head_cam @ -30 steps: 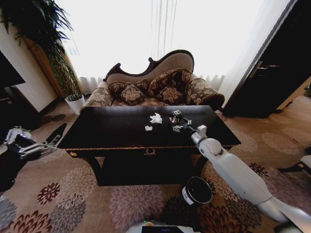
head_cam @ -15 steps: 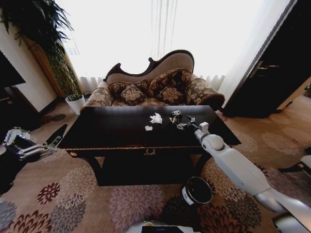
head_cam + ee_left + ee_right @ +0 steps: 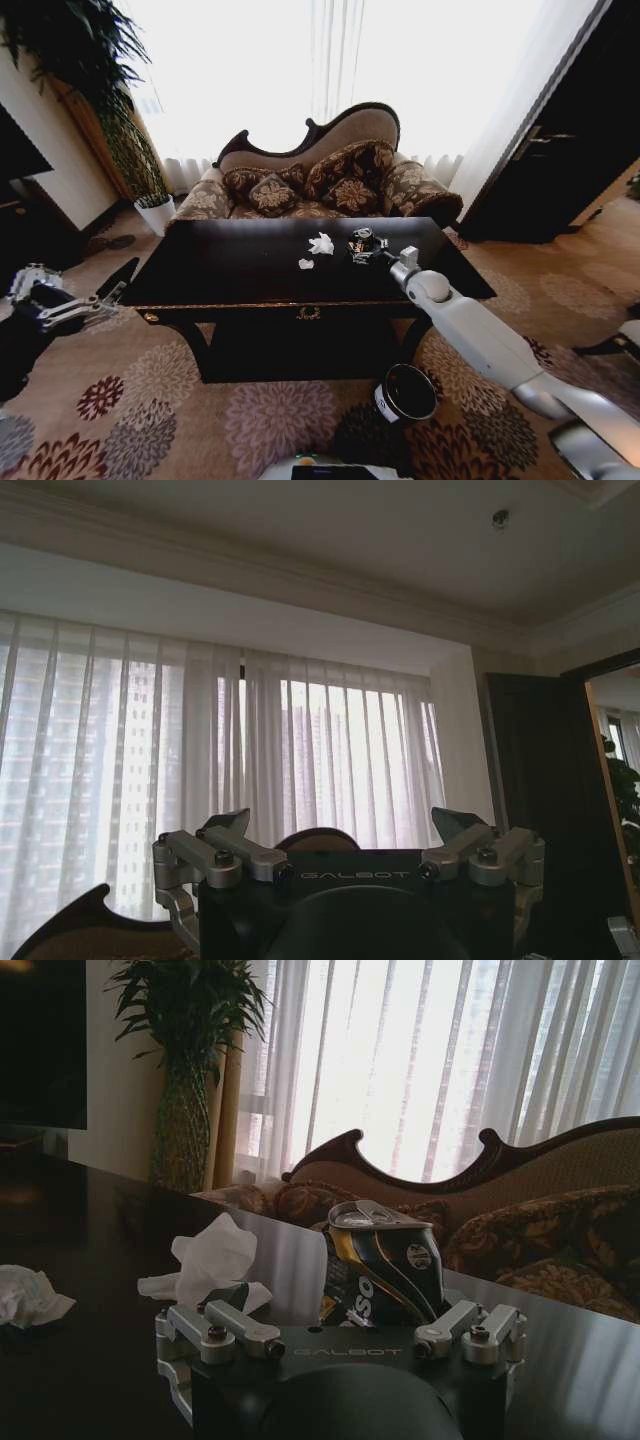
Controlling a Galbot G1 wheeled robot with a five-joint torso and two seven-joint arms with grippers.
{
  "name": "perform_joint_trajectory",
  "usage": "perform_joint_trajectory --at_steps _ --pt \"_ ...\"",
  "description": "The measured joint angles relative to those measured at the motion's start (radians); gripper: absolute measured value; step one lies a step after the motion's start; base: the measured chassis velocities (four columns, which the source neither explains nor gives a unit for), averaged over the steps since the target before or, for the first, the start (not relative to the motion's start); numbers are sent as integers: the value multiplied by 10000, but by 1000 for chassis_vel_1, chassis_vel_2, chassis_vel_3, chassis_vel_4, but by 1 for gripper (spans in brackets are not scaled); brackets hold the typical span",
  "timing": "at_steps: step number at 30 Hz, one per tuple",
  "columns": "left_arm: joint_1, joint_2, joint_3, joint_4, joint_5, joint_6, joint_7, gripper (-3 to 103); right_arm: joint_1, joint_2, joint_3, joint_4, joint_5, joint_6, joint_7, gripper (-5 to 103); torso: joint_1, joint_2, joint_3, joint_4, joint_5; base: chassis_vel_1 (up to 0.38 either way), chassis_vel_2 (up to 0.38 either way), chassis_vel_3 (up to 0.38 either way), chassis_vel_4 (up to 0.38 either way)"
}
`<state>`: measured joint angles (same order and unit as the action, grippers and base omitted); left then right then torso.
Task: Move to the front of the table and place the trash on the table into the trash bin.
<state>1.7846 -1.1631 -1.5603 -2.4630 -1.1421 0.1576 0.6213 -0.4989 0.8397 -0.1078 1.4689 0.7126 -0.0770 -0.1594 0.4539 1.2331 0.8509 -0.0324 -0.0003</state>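
The dark shiny drink can, a crushed piece of trash, sits on the black tabletop (image 3: 230, 270) toward its right rear, between the spread fingers of the right tool (image 3: 365, 247), which stands open around it. Two white paper balls lie just left of it: the larger paper ball (image 3: 321, 243) and the smaller paper ball (image 3: 306, 264). The trash bin (image 3: 405, 392) stands on the carpet before the tabletop's right front. The left tool (image 3: 60, 302), open, hangs low off the tabletop's left end.
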Motion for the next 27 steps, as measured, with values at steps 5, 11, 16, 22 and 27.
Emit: perform_joint_trajectory --at_steps 5,11,16,22,27 --pt "-93 18 175 67 119 -15 17 100 -321 -66 308 246 29 40 -161 77 0 1 0 -2 1 0 0 0 0" --pt "-163 75 269 109 142 -16 18 100 -575 -110 511 361 6 39 -174 56 0 1 0 -2 1 0 0 0 0" --pt "-191 124 294 143 146 -16 18 100 -805 -122 679 513 -24 39 -180 39 0 1 0 -1 1 0 0 0 0" --pt "-269 153 317 187 128 -19 17 100 -1504 -111 1243 1174 -1 37 -283 18 0 1 0 -1 1 0 0 0 0" --pt "-349 174 368 215 114 -24 15 100 -2079 -292 1712 1670 610 275 -901 3 0 1 0 -1 0 0 0 0 0"
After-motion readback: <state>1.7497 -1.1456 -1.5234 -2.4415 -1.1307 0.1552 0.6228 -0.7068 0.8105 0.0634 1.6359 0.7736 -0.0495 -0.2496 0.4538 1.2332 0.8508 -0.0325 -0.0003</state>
